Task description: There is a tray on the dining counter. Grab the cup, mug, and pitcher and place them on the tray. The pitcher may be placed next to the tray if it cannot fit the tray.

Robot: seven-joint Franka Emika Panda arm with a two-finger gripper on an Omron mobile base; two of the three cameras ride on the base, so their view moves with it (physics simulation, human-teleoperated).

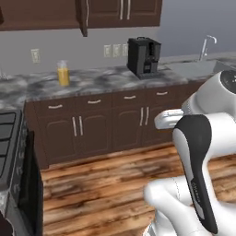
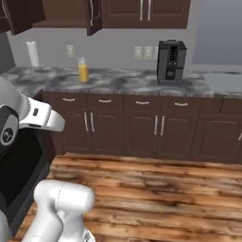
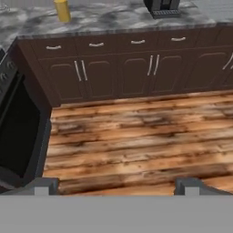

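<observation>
The pitcher (image 1: 63, 73) (image 2: 83, 71) (image 3: 62, 10), a clear glass cylinder with orange-yellow liquid, stands upright on the far wall counter (image 1: 97, 83) (image 2: 123, 81), left of the coffee machine. My gripper (image 3: 117, 187) hangs open above the wooden floor, well short of that counter, with nothing between its fingertips (image 3: 45, 186). The tray, the cup, the mug and the dining counter are out of view.
A black coffee machine (image 1: 144, 57) (image 2: 170, 61) stands on the same counter. A sink with a faucet (image 1: 207, 46) lies at the right. A dark stove (image 1: 11, 152) (image 3: 18, 123) flanks the left, and a paper towel roll (image 2: 33, 53) stands in the corner. Wooden floor (image 3: 136, 136) lies between me and the cabinets.
</observation>
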